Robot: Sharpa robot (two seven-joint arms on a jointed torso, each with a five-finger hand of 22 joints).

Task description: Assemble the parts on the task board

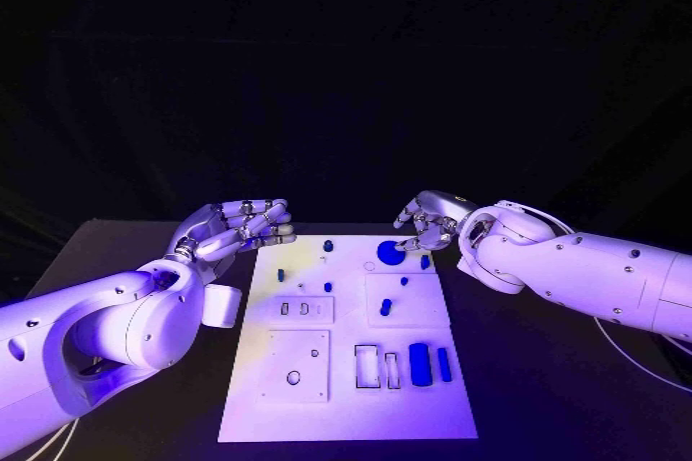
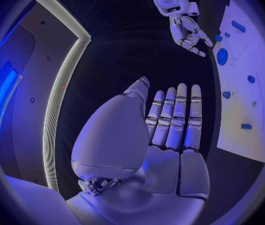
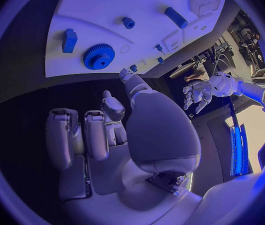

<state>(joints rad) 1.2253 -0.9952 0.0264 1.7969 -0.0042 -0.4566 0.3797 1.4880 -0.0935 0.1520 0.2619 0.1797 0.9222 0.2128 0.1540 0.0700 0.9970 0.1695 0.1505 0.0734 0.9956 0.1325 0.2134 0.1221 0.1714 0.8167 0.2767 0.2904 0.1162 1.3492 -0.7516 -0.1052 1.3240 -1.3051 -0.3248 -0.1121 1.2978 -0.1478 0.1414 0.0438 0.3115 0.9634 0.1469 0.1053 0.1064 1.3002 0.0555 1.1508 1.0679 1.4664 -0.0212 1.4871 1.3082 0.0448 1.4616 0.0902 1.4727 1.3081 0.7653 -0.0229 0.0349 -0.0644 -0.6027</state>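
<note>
The white task board (image 1: 346, 401) lies in the middle of the black table. A blue gear (image 1: 391, 251) sits near its far edge, with small blue pegs (image 1: 327, 246) around it and a blue pin (image 1: 385, 307) mid-board. Two blue blocks (image 1: 420, 364) stand by the slots at the near right. My right hand (image 1: 430, 221) hovers at the gear (image 3: 99, 56), fingers bent downward and apart, holding nothing. My left hand (image 1: 238, 229) hangs over the board's far left corner. Its fingers (image 2: 173, 120) lie straight, side by side, with an empty palm.
One square and one oblong inset plate (image 1: 296, 365) with holes take up the board's left half. Rectangular slots (image 1: 368, 365) lie beside the blue blocks. Bare black table (image 1: 548, 381) runs along both sides of the board.
</note>
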